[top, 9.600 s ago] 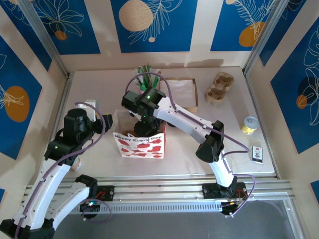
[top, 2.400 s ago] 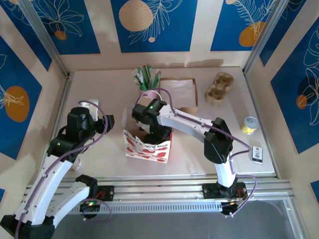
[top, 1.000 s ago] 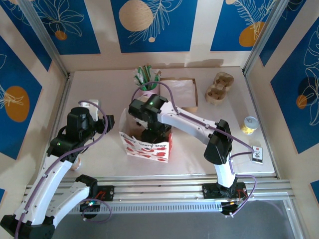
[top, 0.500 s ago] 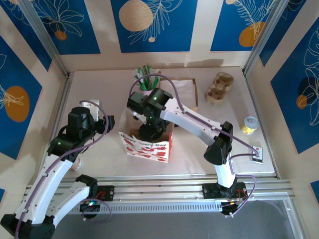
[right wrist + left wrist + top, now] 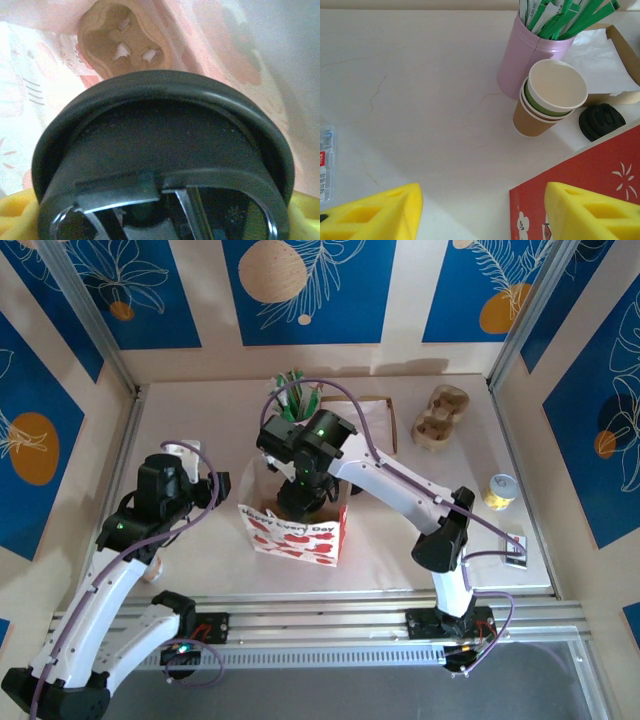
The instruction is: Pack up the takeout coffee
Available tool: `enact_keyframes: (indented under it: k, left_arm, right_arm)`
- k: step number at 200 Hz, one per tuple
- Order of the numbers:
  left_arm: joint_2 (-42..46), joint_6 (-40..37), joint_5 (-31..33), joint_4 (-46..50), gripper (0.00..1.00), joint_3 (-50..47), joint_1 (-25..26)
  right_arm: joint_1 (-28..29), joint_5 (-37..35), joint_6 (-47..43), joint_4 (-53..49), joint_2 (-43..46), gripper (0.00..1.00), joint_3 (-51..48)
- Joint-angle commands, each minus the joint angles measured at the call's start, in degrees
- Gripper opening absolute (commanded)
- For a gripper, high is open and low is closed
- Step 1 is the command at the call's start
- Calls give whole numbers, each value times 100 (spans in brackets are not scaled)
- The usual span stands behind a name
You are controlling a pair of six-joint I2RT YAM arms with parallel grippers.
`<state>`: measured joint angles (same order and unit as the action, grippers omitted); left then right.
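The right gripper is down inside the open mouth of the bag; the bag's near face is white with red shapes and reads "Happy Every Day" in dark script; it stands on the table in front of the arms. In the right wrist view the coffee is inside the bag, its black lid close under the camera; the yellow fingers show at both lower corners, tight against its sides, so the gripper is pinching the coffee; the cup's wall is hidden beneath the lid, and no lettering can be made out on the lid. Beyond the lid are the bag's pale, pink-printed walls and a tan pulp tray at the bottom.

The left gripper hangs over bare table left of the bag, its yellow fingers spread with nothing between them. Ahead of it stands a pink tumbler full of green-and-white wrapped straws, their print too small to read; just beside the tumbler is a lidless stack of cups, tan outside with a green one nested in it; next to that lies a loose lid; behind is a box lined with white paper. A clear packet at the left edge carries a red and white label, unreadable. At the table's right side sit a yellow can and a small card; their print cannot be read.
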<state>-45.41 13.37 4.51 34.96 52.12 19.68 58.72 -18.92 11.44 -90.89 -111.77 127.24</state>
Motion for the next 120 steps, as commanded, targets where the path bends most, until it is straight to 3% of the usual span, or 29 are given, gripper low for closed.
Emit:
enact_keyframes:
  k: [1, 120]
  left_arm:
    - [-4, -53, -91, 28, 65, 79, 58]
    - [-47, -63, -73, 37, 65, 79, 53]
  right_arm:
    - [19, -89, -64, -151, 328, 58, 171]
    - [-105, 56, -160, -218, 680, 58, -410]
